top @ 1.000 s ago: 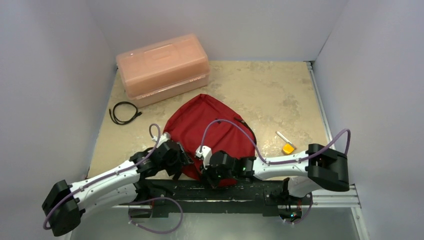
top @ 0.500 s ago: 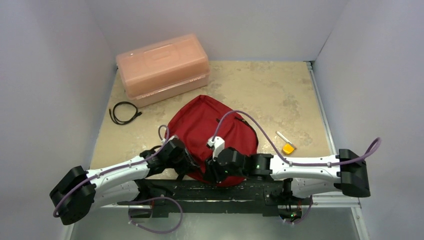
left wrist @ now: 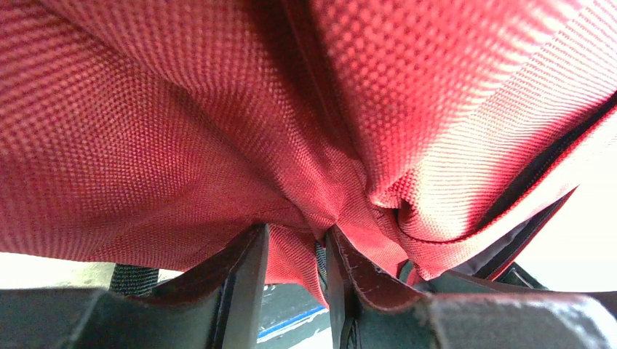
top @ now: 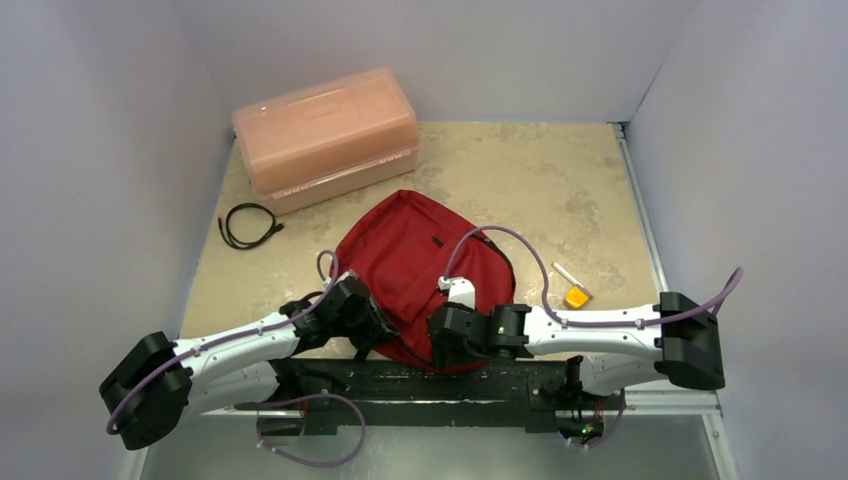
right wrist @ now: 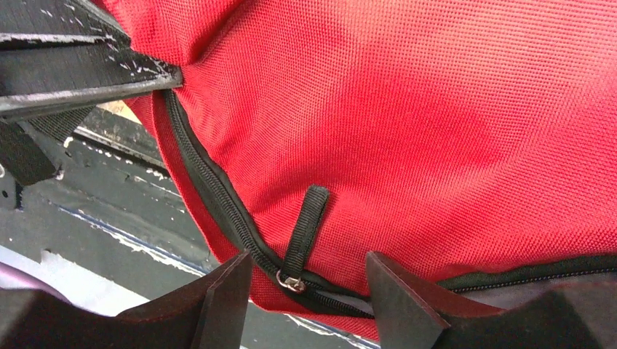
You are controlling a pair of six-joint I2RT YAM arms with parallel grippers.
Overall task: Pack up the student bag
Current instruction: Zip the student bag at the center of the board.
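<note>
Red student bag (top: 420,260), just in front of the plastic box (top: 325,135), is pinched by the left gripper (left wrist: 295,269), right gripper (right wrist: 307,263) released astride its zipper pull (right wrist: 305,225); packing looks unstarted, 1 cable (top: 247,224) beside the box lying outside.

Here's the student bag (top: 415,250), a dark red woven backpack lying flat on the surface (top: 560,170), centre-near, with its rounded end pointing away and its near edge right at the front. A black zipper (right wrist: 211,196) curves round that near edge, the metal slider sits low, its black strap pull tab (right wrist: 305,225) lies flat against the red cloth, and right of the slider the teeth look parted on pale lining. On the left side a fold of fabric bunches up, nipped between the left fingers (left wrist: 244,283).
</note>
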